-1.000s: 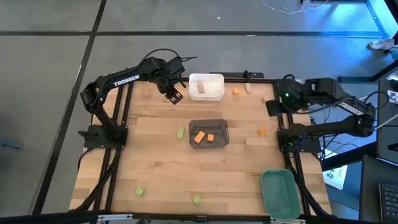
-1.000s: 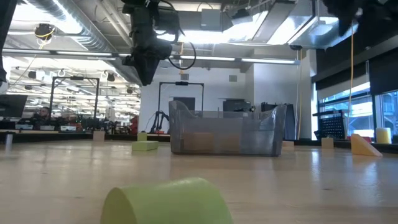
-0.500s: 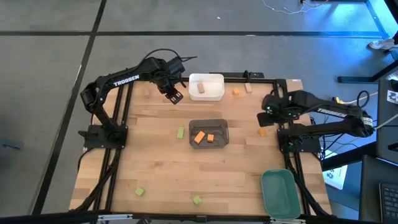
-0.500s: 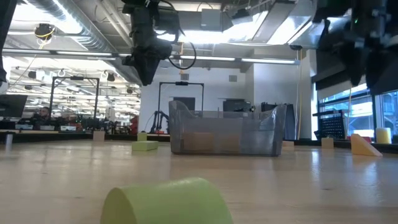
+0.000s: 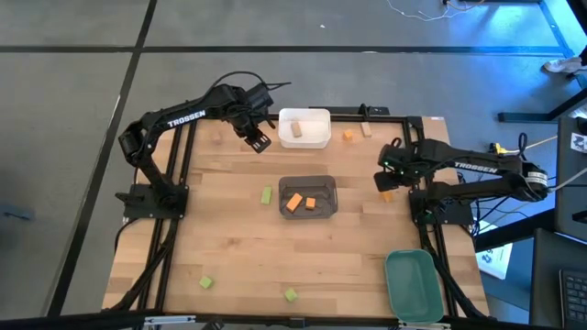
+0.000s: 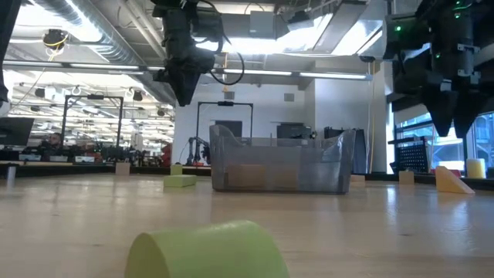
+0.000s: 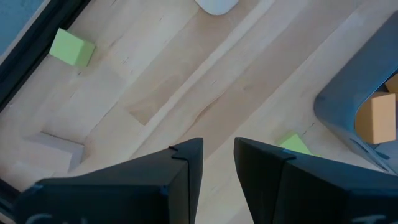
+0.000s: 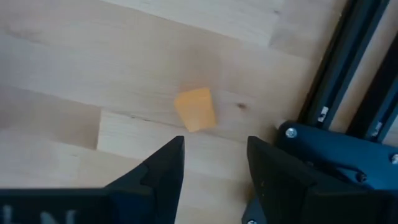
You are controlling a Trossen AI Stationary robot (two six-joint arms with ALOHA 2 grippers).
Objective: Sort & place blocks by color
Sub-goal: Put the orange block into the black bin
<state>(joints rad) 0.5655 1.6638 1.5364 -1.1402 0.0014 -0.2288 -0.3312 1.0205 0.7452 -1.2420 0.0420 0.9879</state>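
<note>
An orange block (image 8: 195, 109) lies flat on the wood near the table's right edge. My right gripper (image 8: 214, 146) hangs open above it, pointing down and clear of it; the low view shows this gripper (image 6: 451, 127) well above the tabletop. My left gripper (image 5: 258, 141) hangs high near the far left, beside the white bin (image 5: 316, 139), which holds a tan block (image 5: 296, 131). Its fingers (image 7: 186, 165) stand a narrow gap apart with nothing between them. Two orange blocks (image 5: 301, 203) lie in the dark grey bin (image 5: 308, 182). Green blocks lie loose, one (image 5: 266, 195) left of the grey bin and two (image 5: 206, 282) (image 5: 291, 294) near the front edge.
A green bin (image 5: 410, 284) stands at the near right corner. An orange block (image 5: 348, 136) and a tan block (image 5: 366, 130) lie by the far edge. The black frame rail (image 8: 348, 68) runs close beside the orange block under my right gripper.
My right gripper has come almost straight down, and now points down above the orange block near the right edge. Its fingers have stayed open.
</note>
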